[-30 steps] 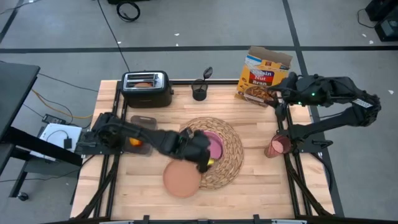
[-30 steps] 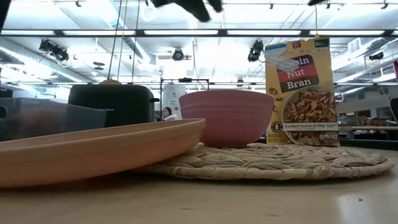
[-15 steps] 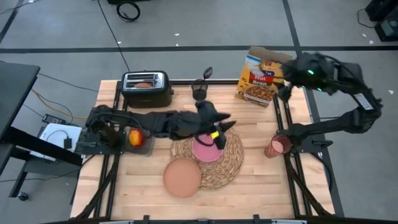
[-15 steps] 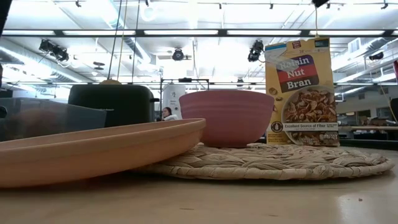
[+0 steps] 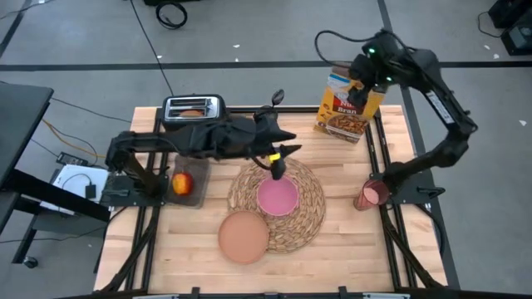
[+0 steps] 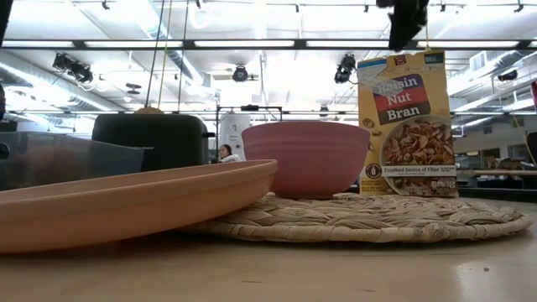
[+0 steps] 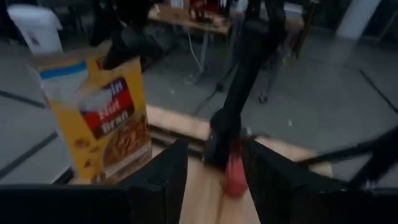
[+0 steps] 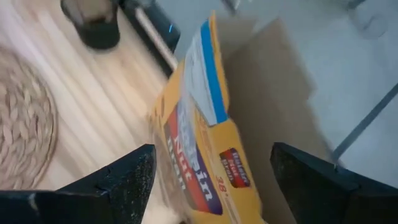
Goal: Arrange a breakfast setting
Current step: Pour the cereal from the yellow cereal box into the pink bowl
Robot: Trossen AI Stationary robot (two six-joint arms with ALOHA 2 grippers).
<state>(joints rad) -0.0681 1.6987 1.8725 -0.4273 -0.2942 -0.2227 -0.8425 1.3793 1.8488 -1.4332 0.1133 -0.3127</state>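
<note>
High view: we logged our right hand (image 5: 362,76) wide open over the cereal box (image 5: 347,106), left hand (image 5: 278,159) part-closed, apparently empty, above the pink bowl (image 5: 277,196) centred on the placemat (image 5: 309,218); bowl judged light, rigid, slippery—grip its rim.

Bright, even light falls on the scene from long ceiling strips, which glare white across the upper part of the low view and wash out the room behind. In the high view shadows are soft and short; the pale wooden table (image 5: 332,241) is evenly lit. In the low view the brownish-pink plate (image 6: 126,201) at lower left is large and out of focus, while the yellow-and-red cereal box (image 6: 407,126) at right reads sharply. Both wrist views are smeared with motion blur, with that box's lettering streaked in each.
</note>
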